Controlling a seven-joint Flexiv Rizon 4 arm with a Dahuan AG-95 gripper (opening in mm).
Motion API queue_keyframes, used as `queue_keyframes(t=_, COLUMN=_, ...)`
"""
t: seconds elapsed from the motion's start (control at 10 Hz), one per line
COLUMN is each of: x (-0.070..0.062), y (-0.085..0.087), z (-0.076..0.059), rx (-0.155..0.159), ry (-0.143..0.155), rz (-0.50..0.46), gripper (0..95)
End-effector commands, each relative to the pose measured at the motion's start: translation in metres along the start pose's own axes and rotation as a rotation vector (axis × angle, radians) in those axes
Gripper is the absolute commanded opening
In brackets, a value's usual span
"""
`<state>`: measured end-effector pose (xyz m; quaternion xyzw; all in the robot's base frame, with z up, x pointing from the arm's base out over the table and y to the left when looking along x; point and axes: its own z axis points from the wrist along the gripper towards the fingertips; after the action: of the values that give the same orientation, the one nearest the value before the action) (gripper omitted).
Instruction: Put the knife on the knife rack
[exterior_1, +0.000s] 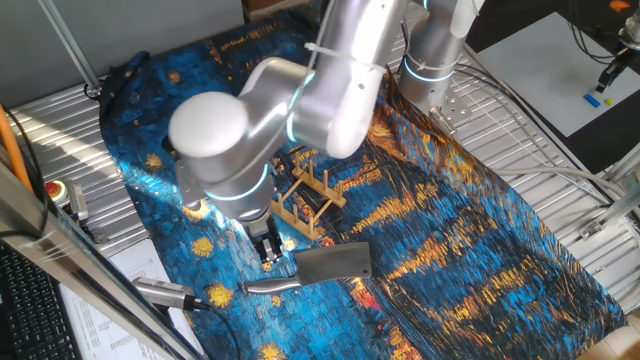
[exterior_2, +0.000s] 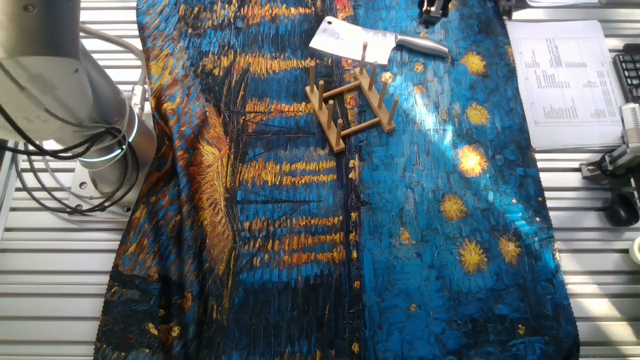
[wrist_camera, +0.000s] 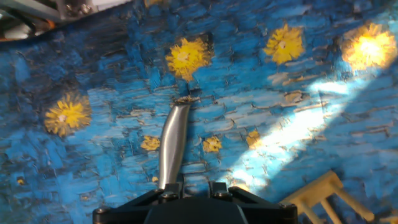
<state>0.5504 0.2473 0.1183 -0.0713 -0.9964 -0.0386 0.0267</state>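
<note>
Lower centre, the gripper (exterior_1: 268, 256) hangs over the knife (exterior_1: 322, 267) handle (fingers' spread impossible to tell), likely lining up a grasp; the rack (exterior_1: 305, 200) waits just above

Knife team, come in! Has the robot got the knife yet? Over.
Gripper above the handle, jaws not visibly shut on it. Knife flat on the cloth, beside the knife rack, not on it. Nothing between them. Over.

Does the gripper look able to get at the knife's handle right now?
Probably yes: the gripper hangs just above the knife handle, nothing lies between them, and the knife rack stands off to the side.
</note>
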Motion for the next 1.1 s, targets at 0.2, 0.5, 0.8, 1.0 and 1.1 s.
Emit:
queue_keyframes(t=0.2, x=-0.001, y=0.001, z=0.0, rx=-0.007, ry=0.04, rz=-0.032, gripper=38.0)
queue_keyframes(t=0.5, x=-0.002, y=0.006, z=-0.001, rx=-0.007, ry=0.043, rz=-0.029, gripper=38.0)
queue_keyframes(t=0.8, x=-0.004, y=0.018, z=-0.001, rx=-0.005, ry=0.05, rz=-0.018, gripper=38.0)
queue_keyframes(t=1.0, x=0.001, y=0.03, z=0.006, rx=-0.001, ry=0.043, rz=0.008, gripper=38.0)
queue_keyframes(t=1.1, x=0.002, y=0.031, z=0.007, rx=0.0, ry=0.04, rz=0.012, gripper=38.0)
